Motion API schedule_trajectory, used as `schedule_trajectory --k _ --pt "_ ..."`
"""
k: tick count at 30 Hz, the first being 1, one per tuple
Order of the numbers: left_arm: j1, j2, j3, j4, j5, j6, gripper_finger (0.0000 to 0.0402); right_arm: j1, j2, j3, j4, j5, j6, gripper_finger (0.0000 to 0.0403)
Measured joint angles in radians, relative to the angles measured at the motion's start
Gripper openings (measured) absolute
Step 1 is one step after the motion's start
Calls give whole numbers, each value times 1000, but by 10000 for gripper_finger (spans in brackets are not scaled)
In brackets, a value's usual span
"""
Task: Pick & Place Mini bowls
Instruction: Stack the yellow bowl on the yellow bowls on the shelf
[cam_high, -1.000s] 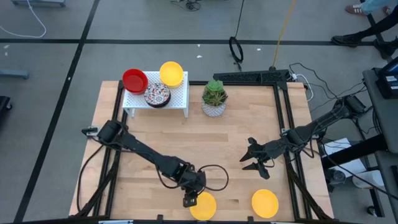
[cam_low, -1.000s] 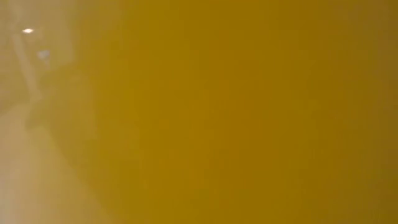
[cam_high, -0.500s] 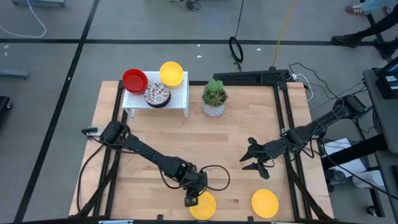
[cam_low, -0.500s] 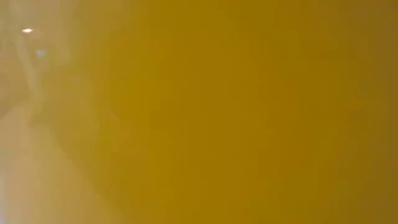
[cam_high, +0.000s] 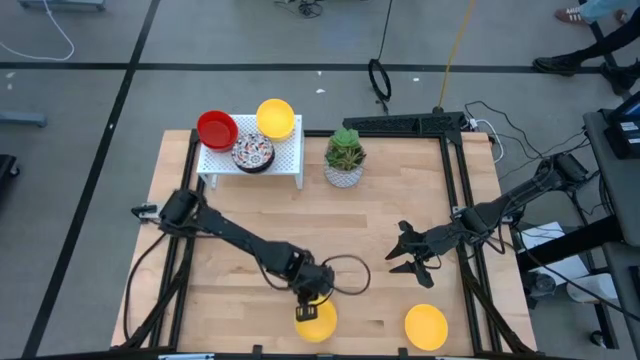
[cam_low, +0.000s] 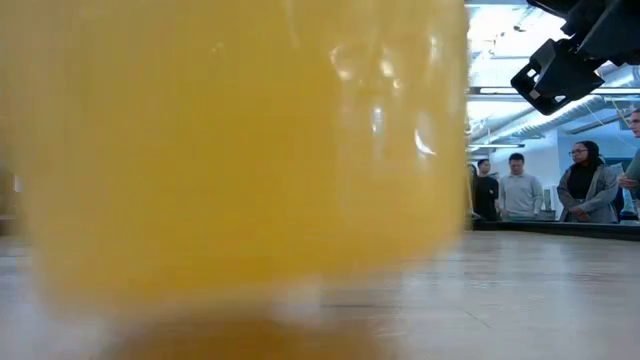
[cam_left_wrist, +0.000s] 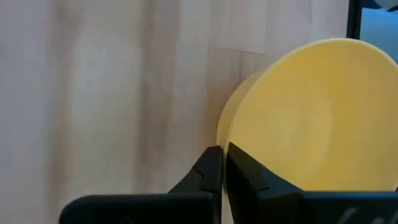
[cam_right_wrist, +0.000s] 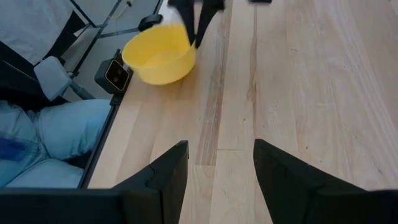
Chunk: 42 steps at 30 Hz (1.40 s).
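Your held yellow bowl sits at the near edge of the bench, left of centre, with the left gripper clamped on its rim. In the left wrist view the two dark fingers are pressed nearly together with the thin wall of that bowl pinched between them, one finger inside and one outside. The bowl is plain bright yellow and glossy, and it looks tilted in the grip; whether its base touches the wood you cannot tell. In the low view it fills most of the picture as a blurred yellow mass.

Your left arm reaches from its base at the left edge diagonally across the bench, its wrist bent down over the bowl.

A second yellow bowl stands upright on the near edge further right, well apart from the first. The right gripper hovers above the wood between that bowl and the bench centre, its jaws spread wide and holding nothing; the right wrist view shows the open fingers over bare planks.

At the far left corner a white rack carries a red bowl, a third yellow bowl and a patterned bowl. A potted plant stands just right of the rack.

People stand in the room behind the bench.
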<state>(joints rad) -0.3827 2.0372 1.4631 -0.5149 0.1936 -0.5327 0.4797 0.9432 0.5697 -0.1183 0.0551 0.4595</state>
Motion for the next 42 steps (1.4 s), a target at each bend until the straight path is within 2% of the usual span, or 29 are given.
schedule_trajectory --k 8,12,17,25,35,42 --pt "100 -159 0 -104 -68 114 14 0 0 0 -6 0 0 169" --pt "184 -276 0 -157 -196 189 6 0 0 0 -9 -2 -15 169" --pt "309 -431 0 -170 -359 300 24 0 0 0 -21 -3 -63 169" --pt "564 -618 0 -164 -526 431 29 0 0 0 -28 -3 -138 169" --pt "859 -650 0 -131 -647 539 30 -22 0 0 -29 -2 -217 169" --pt "1022 -650 1 -129 -651 550 30 -60 0 0 -43 0 -219 169"
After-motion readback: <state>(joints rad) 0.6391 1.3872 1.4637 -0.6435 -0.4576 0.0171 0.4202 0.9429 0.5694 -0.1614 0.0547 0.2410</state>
